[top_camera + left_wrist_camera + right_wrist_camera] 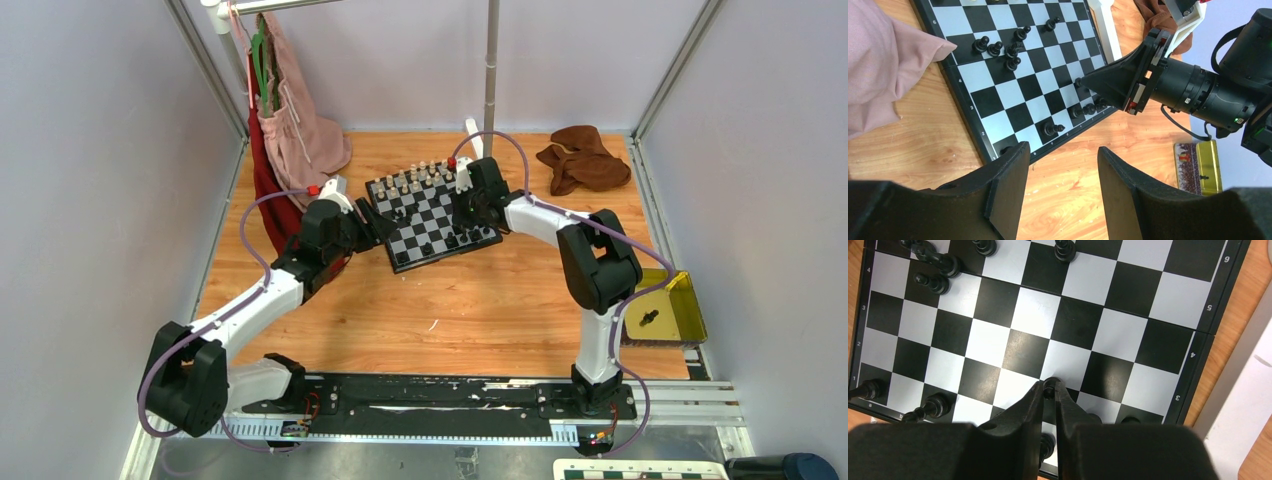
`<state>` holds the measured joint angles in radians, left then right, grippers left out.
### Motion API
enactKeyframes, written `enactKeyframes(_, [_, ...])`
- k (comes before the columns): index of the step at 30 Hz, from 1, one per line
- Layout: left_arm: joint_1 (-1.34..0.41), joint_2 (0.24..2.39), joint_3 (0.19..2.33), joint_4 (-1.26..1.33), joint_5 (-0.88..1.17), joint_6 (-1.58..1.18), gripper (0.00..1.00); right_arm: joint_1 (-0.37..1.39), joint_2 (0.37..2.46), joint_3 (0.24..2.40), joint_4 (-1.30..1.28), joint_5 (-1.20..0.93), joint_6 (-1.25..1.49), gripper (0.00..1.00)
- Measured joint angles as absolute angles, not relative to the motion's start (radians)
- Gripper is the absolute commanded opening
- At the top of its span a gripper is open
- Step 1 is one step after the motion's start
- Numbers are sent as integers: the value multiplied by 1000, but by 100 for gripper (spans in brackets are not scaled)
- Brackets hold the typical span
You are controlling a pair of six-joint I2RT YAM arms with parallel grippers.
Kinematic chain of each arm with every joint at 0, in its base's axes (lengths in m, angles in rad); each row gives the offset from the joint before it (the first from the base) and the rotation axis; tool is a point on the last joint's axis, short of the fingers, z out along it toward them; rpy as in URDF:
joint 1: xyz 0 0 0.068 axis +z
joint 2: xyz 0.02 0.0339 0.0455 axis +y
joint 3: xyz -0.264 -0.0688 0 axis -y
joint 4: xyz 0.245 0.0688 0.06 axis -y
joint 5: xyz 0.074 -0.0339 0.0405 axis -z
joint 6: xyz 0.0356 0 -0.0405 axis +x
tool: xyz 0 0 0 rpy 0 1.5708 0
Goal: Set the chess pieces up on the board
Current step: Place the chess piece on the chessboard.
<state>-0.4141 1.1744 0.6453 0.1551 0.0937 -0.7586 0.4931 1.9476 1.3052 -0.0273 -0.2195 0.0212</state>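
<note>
The chessboard (432, 215) lies on the wooden table, with cream pieces (415, 178) in rows along its far edge and black pieces scattered on it. My right gripper (1049, 386) is shut on a black chess piece (1049, 383) over the board's near right part; it also shows in the left wrist view (1080, 82). Several black pieces (1010, 49) cluster mid-board, and others (1053, 128) stand on the near rows. My left gripper (1060, 157) is open and empty, above the board's left edge.
A pink cloth (295, 120) hangs at the back left, clear of the board's left side (893, 60). A brown cloth (585, 158) lies at the back right. A yellow tin (668, 310) with one black piece sits at the right. A white post (490, 70) stands behind the board.
</note>
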Motion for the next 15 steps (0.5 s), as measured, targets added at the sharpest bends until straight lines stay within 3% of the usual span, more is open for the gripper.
enactKeyframes(6, [-412, 1177, 645, 155, 94, -758, 58, 493, 1953, 1315, -30, -212, 7, 8])
enactKeyframes(15, [-407, 1177, 645, 155, 101, -758, 58, 493, 1953, 1315, -30, -197, -3, 6])
